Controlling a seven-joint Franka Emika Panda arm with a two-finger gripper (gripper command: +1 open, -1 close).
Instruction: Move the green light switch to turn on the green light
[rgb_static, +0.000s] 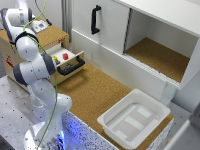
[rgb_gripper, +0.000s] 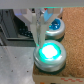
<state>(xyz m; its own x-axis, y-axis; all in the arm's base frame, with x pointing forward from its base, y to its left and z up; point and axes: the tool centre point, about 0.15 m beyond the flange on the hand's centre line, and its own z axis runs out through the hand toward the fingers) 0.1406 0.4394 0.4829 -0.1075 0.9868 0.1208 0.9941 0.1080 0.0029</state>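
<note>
While the arm (rgb_static: 31, 62) reached to the box top (rgb_static: 47, 35) at the exterior view's left, the gripper (rgb_gripper: 42, 26) hung over the green light (rgb_gripper: 49, 51), which glowed. Its fingers (rgb_gripper: 36, 27) blurred; whether they gripped anything I cannot tell. The switch could not be made out.

One white bin (rgb_static: 134, 119); one open drawer (rgb_static: 69, 61); three round lights (rgb_gripper: 49, 53), one lit green.
</note>
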